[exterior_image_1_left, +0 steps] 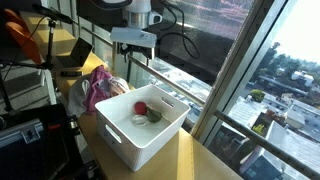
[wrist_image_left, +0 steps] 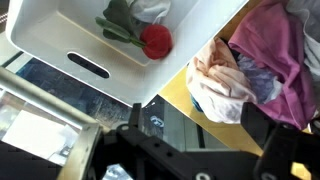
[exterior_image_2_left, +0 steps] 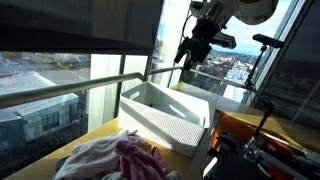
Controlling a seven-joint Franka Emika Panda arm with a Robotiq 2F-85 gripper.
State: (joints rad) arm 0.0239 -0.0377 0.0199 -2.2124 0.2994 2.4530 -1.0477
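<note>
HIGH ABOVE THE CITY: a robot arm's tool point(exterior_image_1_left: 135, 42) hangs in the air over a white plastic bin point(exterior_image_1_left: 165, 142), which sits on a wooden counter point(exterior_image_1_left: 205, 160) set against a tall window point(exterior_image_1_left: 275, 90). In both exterior views the tool is well clear of the bin's rim and touches nothing. It appears to be roughly over the side nearest the glass. The jaws stand wide apart with nothing between them, so the tool looks unloaded rather than carrying anything. Inside the bin, a red flower point(wrist_image_left: 155, 40) lies on its side on the floor, close to one wall, with its green stem point(wrist_image_left: 118, 25) flat beside it. A pale crumpled item point(exterior_image_1_left: 138, 121) rests next to the flower. Both lie loose and at odd angles, which suggests they were let fall or laid down, not arranged, and the bin's high walls keep them from rolling out. Outside the bin, a heap of clothes point(wrist_image_left: 270, 55) in pink, purple and cream is piled on the counter just beside one corner. Whether the fabric touches the bin wall cannot be told. The heap is slumped and unsorted, and it lies within the arm's reach.
</note>
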